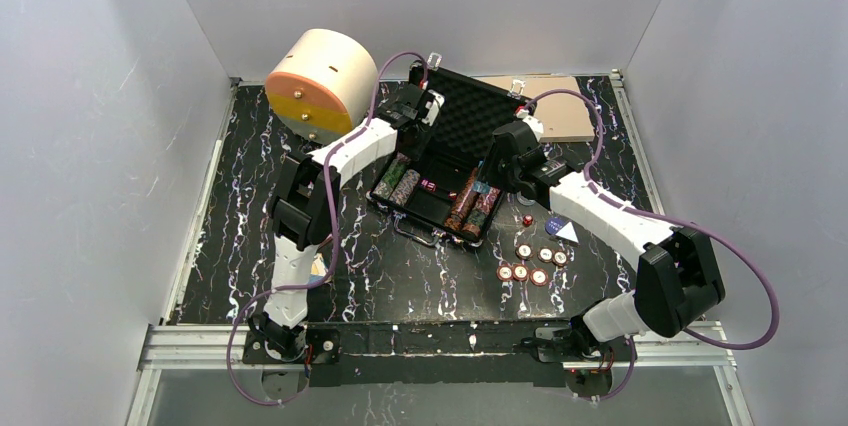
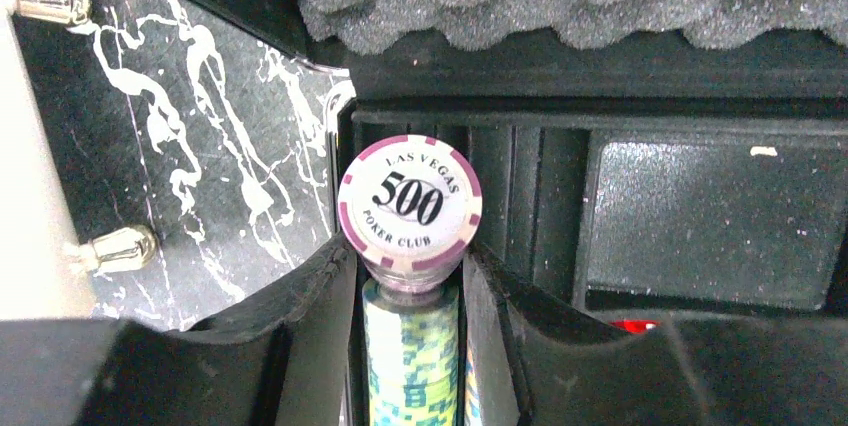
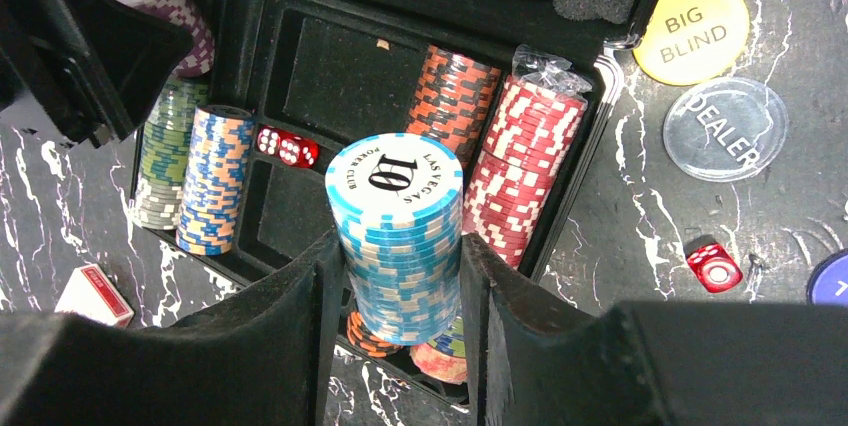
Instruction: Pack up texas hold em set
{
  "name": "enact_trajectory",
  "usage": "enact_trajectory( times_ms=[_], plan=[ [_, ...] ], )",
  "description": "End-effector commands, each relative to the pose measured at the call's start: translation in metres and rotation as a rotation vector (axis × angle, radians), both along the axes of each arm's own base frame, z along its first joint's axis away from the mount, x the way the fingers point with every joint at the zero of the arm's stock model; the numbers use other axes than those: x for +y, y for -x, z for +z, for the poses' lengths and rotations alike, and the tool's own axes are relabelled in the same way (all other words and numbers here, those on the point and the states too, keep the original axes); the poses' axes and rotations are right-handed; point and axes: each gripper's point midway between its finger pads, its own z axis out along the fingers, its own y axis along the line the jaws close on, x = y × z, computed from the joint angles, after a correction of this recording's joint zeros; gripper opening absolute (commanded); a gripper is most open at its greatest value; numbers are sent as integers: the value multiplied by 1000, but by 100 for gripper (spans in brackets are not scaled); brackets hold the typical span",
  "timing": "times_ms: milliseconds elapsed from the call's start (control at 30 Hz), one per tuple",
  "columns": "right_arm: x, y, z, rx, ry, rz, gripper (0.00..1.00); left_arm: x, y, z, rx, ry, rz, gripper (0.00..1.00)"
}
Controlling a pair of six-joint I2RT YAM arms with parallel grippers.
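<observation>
Briefcase (image 1: 432,218) lies open mid-table, foam lid (image 1: 470,111) tipped back. L gripper (image 2: 410,291) is clamped on a short stack of purple chips (image 2: 410,208) marked 500, held over the green chips (image 2: 412,366) in the case's left-end slot. R gripper (image 3: 400,291) is clamped on a stack of light-blue chips (image 3: 398,246) marked 10, above the case's right end, just beside red-white chips (image 3: 520,161) & black-orange chips (image 3: 452,96) lying in slots. Red dice (image 3: 288,146) sit in the mid compartment. Outside, on the table (image 1: 250,196) to the right: yellow button (image 3: 697,31), clear dealer button (image 3: 725,129), one red die (image 3: 714,266), loose chips (image 1: 530,264). Red card deck (image 3: 95,294) lies on the table off the case's left end.
</observation>
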Motion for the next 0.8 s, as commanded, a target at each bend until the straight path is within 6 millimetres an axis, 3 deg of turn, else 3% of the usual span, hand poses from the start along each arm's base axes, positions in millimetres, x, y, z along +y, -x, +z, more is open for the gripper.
enact_trajectory(
  times_ms=[0, 100, 267, 333, 467, 567, 667, 767],
  plan=[
    [8, -14, 30, -81, -70, -19, 23, 12, 3, 34, 8, -29, 15, 5],
    [8, -12, 29, -79, -71, -18, 23, 11, 3, 36, 17, -32, 10, 6],
    [6, -11, 30, -83, -72, -21, 23, 14, 4, 10, 50, -51, 45, 16],
    [5, -10, 30, -83, -72, -21, 23, 14, 2, 3, 51, -51, 62, 27],
    [3, -8, 31, -84, -70, -23, 23, 9, -5, 13, -7, -4, 72, 56],
    [3, -7, 30, -84, -71, -21, 23, 1, -5, 19, -32, 40, 32, 66],
    [4, -7, 31, -84, -72, -18, 23, 0, -4, 13, -35, 30, -21, 68],
    [4, -7, 31, -87, -68, -12, 23, 1, -5, 3, -19, 6, -53, 57]
  ],
)
